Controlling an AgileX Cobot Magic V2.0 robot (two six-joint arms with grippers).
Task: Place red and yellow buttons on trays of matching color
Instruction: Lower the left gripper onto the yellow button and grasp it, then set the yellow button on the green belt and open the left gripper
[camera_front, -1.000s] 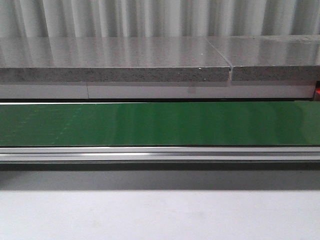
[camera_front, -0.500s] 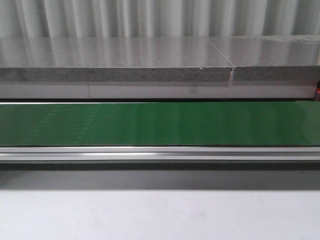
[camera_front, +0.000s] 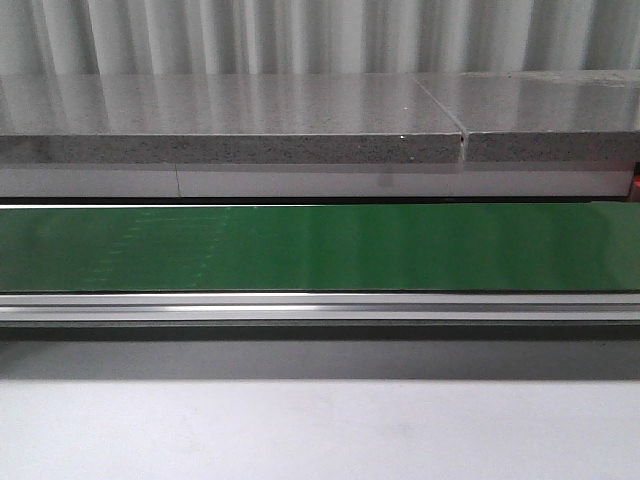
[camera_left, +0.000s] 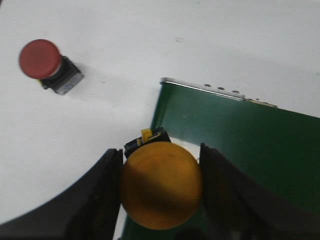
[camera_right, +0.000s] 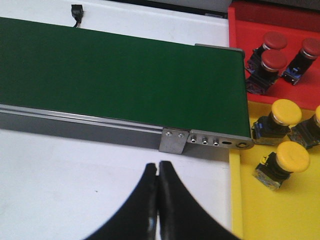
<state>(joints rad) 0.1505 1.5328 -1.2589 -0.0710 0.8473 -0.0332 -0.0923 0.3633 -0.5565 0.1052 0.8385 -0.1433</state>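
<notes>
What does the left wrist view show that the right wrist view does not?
Only the left wrist view shows the left pincer shut on a yellow button, and a loose red button on the white table. Only the right wrist view shows the shut, empty right pincer, the red tray holding red buttons and the yellow tray holding yellow ones. Both show the green conveyor belt.

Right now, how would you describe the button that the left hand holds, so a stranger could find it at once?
Find the green belt and follow it to its end, where it meets the white table. Over that corner the left hand is shut on a button with a round yellow cap. The only other button nearby, the red button, stands free on the table, untouched.
</notes>
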